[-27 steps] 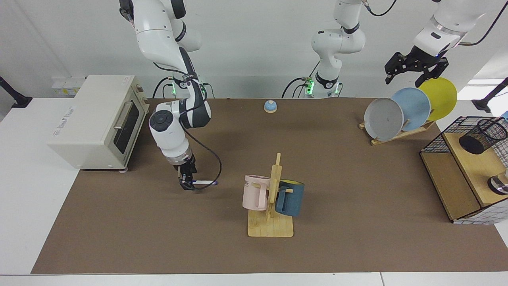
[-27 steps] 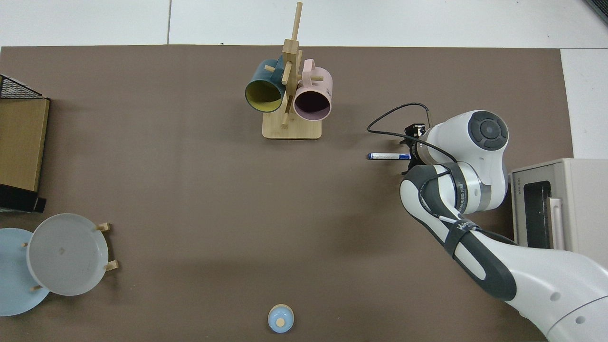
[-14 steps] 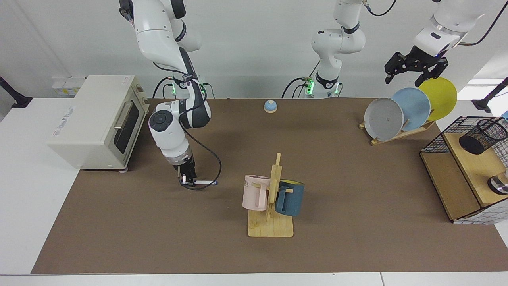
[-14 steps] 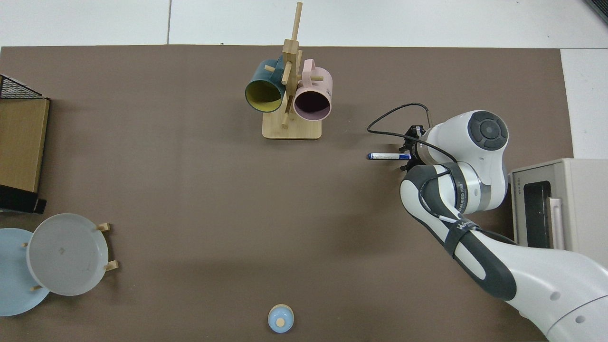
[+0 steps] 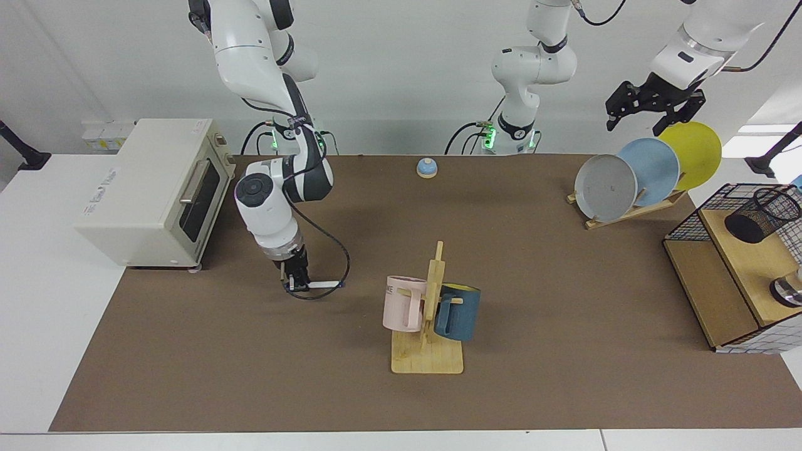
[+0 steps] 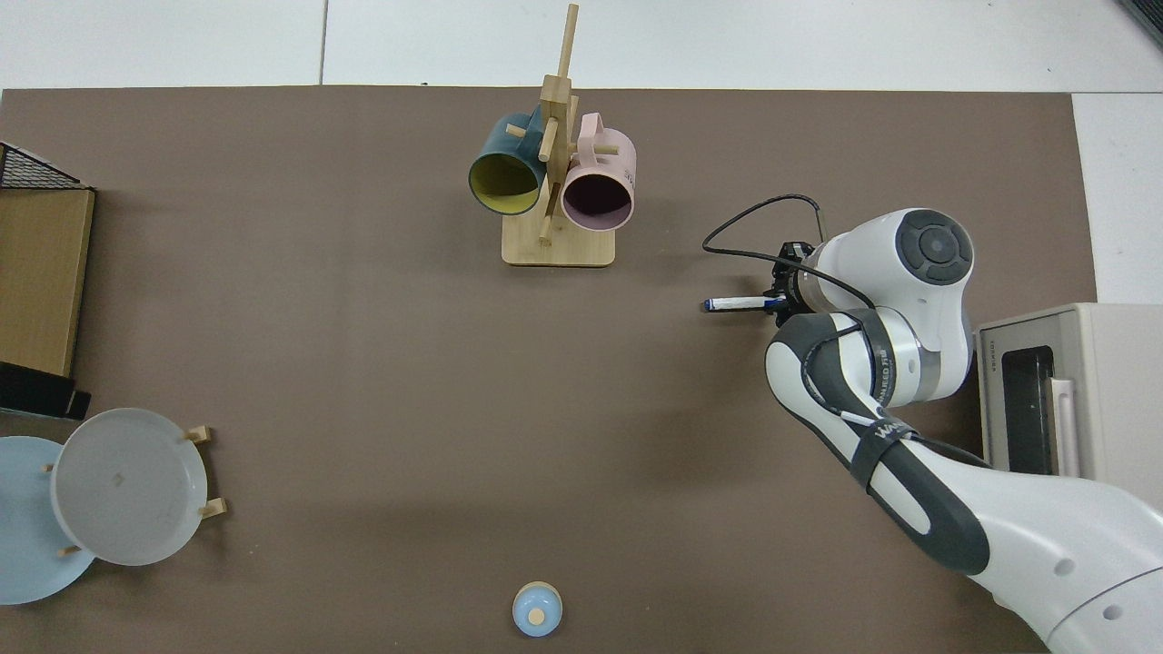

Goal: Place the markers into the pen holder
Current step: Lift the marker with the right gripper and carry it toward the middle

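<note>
Pinching the slim white marker (image 5: 322, 285) by its blue-capped end, the right hand (image 5: 298, 287) holds it level, pointing toward the wooden mug rack (image 5: 428, 326); the left hand (image 5: 648, 106) waits, fingers spread, above the plates.

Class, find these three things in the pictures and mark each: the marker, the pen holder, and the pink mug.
marker (image 5: 323, 285), facing view, on the white barrel beside the right gripper.
pen holder (image 5: 765, 216), facing view, on its black mesh wall.
pink mug (image 5: 400, 304), facing view, on its outer side.

The toaster oven (image 6: 1072, 391) reads "TOSHIBA" (small print beside its door).
</note>
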You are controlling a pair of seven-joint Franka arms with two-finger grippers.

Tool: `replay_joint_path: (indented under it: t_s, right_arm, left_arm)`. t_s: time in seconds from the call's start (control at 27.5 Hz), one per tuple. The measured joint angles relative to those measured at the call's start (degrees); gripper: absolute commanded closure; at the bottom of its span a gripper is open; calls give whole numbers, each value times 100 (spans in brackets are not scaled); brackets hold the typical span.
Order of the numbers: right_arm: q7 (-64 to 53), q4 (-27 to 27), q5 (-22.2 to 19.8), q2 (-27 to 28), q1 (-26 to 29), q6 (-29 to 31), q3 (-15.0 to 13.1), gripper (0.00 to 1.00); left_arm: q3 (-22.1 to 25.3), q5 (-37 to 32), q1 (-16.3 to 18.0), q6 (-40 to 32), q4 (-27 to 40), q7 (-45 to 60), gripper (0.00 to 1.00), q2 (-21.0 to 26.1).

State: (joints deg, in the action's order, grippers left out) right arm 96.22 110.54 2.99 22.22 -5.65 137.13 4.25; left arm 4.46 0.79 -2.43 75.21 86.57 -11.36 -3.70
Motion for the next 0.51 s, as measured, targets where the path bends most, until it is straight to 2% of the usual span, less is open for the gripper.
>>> replay_joint_path:
  t_s: [0.22,0.51]
  right_arm:
    - [0,-218,1,-212,0,-467,4,100]
    - [40,-764,13,-884,-102,-1914,42,100]
  left_arm:
    - [-6,0,0,-66,0,-5,0,-9]
    - [-18,0,-1,-68,0,-4,0,-11]
